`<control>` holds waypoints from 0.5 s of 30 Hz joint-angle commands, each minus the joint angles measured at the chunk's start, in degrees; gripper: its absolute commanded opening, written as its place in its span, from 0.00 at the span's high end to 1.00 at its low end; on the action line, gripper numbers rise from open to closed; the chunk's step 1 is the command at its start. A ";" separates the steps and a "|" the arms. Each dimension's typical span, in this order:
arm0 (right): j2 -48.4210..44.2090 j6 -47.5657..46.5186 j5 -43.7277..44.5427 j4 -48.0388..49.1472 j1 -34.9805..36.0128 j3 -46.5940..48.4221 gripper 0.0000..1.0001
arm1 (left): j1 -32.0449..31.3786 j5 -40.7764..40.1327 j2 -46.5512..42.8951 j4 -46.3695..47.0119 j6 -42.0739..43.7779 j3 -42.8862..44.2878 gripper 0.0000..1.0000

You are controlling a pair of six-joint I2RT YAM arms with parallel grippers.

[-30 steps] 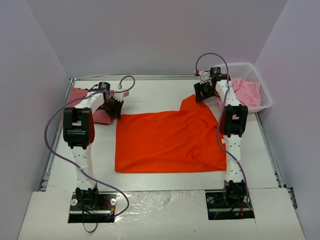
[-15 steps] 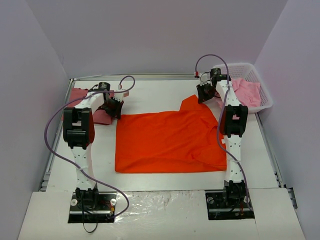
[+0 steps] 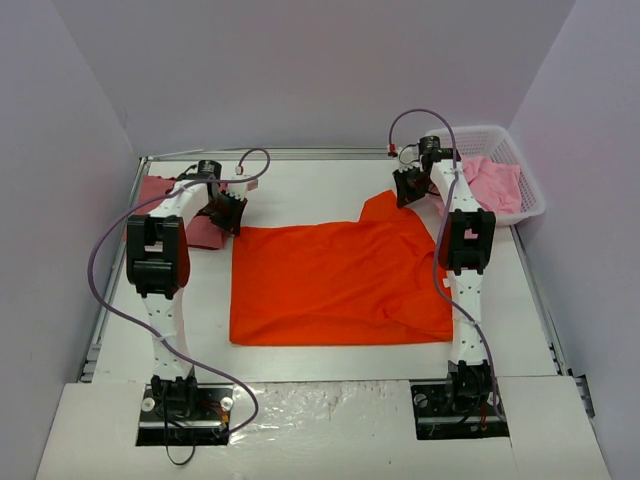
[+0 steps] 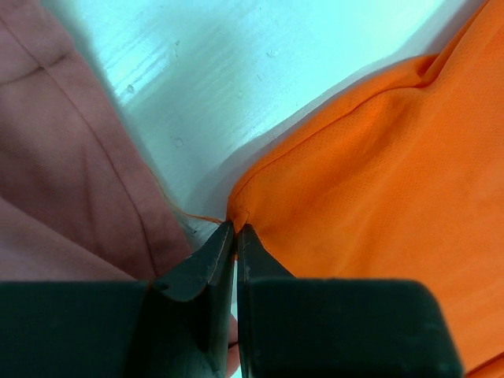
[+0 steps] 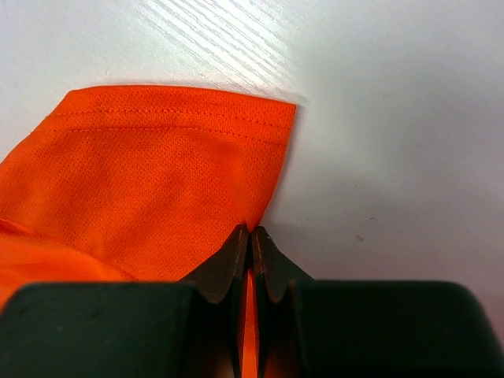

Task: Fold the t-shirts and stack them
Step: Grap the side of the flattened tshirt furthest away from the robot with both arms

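Near strip: bare counter (image 3: 330, 365) runs between the arm bases and the near hem of the orange shirt (image 3: 340, 285), open along the whole hem.
Orange shirt: spread flat mid-counter. Its near hem is straight, a fold ridge lies toward its right side, and one sleeve juts from its far right corner.
Shirt's right edge: the right arm (image 3: 465, 250) stands over it and hides part of that edge.
Shirt's left edge: a bare strip of counter lies beside it, with the left arm (image 3: 155, 255) above that strip.
Left pincer (image 4: 236, 228): clenched on the shirt's far left corner, tips right at the hem's point.
Rose shirt (image 4: 71, 157): just left of that corner and close against the left pincer. A narrow wedge of bare counter separates it from the orange hem farther out.
Right pincer (image 5: 250, 231): clenched on the side edge of the sleeve, orange cloth showing between the fingers.
Beyond the shirt: bare counter reaches to the back wall (image 3: 300, 80).
Basket (image 3: 528, 165): right of and beyond the sleeve, by the right wall, near the right pincer. Pink shirts (image 3: 492, 180) are heaped inside.
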 commanded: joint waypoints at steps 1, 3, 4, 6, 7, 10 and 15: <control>-4.06 -0.92 2.96 -5.34 0.57 -1.10 1.00 | -0.47 -1.49 -5.72 -1.58 -1.73 2.99 0.98; -4.77 -1.00 3.14 -5.34 0.57 -1.54 1.00 | -0.56 -1.75 -6.17 -1.32 -2.18 3.16 0.98; -5.47 -1.00 3.31 -5.42 0.57 -1.97 1.00 | -0.56 -1.67 -6.60 -1.32 -2.44 3.16 0.98; -6.26 -1.18 3.49 -5.51 0.66 -2.50 1.00 | -0.65 -1.66 -6.96 -1.32 -2.53 2.99 0.98; -7.14 -1.18 3.49 -5.69 0.66 -3.03 1.00 | -0.73 -1.84 -7.48 -1.32 -2.53 2.81 0.98; -8.63 -1.44 3.84 -5.77 0.57 -4.26 1.00 | -0.73 -2.02 -8.63 -1.93 -2.18 2.64 0.98; -11.27 -1.62 3.49 -6.21 0.57 -5.76 1.00 | -0.73 -2.02 -11.17 -2.90 -1.57 1.41 0.98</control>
